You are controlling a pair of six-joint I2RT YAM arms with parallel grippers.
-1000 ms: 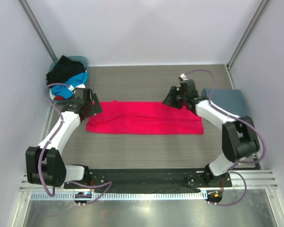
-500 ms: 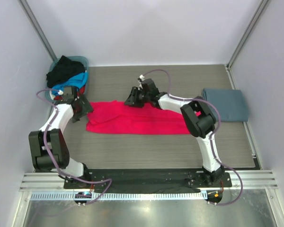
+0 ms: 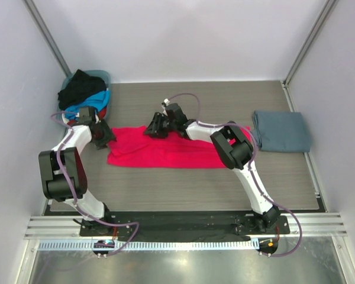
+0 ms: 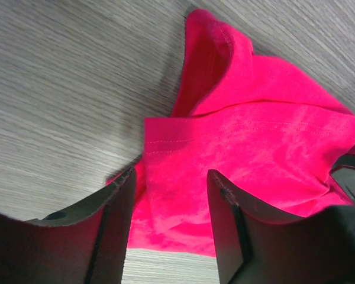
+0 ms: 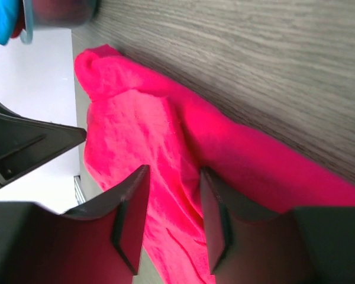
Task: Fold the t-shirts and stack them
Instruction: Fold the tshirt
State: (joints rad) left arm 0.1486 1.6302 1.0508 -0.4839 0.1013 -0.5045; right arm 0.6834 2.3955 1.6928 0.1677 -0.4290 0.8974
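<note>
Left gripper (image 4: 171, 177) is half open, jaws straddling the left end of the red-pink t-shirt (image 3: 177, 151), not pinching it yet I think. Right gripper (image 5: 174, 171) is partway open over the shirt's far edge, left of middle; can't tell if it has cloth. Shirt runs long-ways left-to-right across the desk (image 3: 225, 189), right end well away from both.

Right pincer (image 5: 173, 171) low over red-pink t-shirt (image 5: 136, 130), dark fingers (image 5: 129, 219) parted astride raised fold. Rumpled cloth lies on grey wood-grain desk (image 5: 254, 53). Blue cloth (image 5: 3, 21) at top left corner.
</note>
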